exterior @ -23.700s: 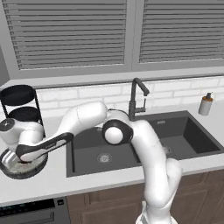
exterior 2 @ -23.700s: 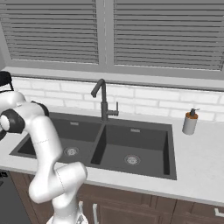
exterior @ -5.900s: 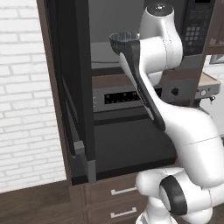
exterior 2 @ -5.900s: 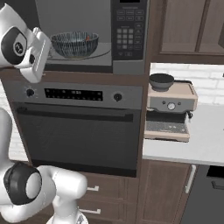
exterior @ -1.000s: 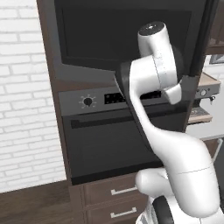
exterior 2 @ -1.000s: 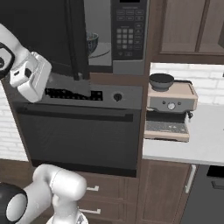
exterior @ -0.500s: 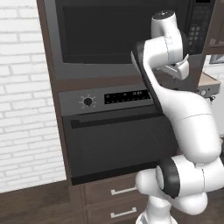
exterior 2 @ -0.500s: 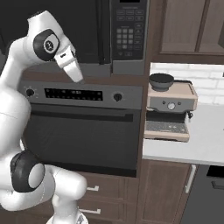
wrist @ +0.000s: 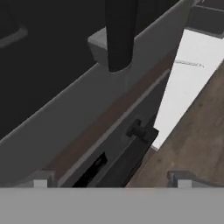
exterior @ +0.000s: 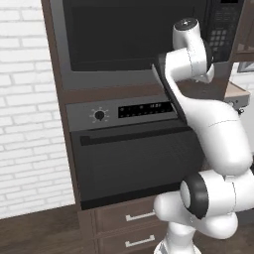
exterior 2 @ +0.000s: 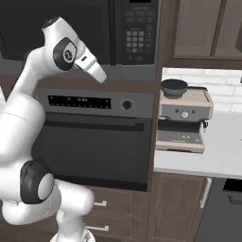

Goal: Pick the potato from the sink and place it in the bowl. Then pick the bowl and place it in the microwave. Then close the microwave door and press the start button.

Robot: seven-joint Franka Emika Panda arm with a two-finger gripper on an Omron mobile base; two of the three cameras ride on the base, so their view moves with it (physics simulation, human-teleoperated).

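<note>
The microwave (exterior: 149, 87) sits built in above the oven, and its door (exterior: 129, 34) of dark glass is shut flat against the front. The keypad (exterior 2: 138, 38) is at the door's right. My gripper (exterior 2: 100, 75) hangs open and empty just in front of the door's lower right corner, left of and below the keypad. In the hand view the two fingertips (wrist: 41, 179) stand wide apart, looking along the microwave's grey lower frame (wrist: 78, 109). The bowl and the potato are hidden behind the shut door. The sink is out of view.
Below the microwave is the larger oven (exterior 2: 90, 142) with its knob (exterior 2: 126, 105) and bar handle. A coffee machine (exterior 2: 182, 118) stands on the white counter (exterior 2: 203, 160) to the right. A white brick wall (exterior: 25, 124) lies to the left, and drawers (exterior: 134, 223) are underneath.
The microwave door has swung from ajar to fully shut. My hand has since come off it and moved right along its lower edge toward the keypad, jaws still wide.
</note>
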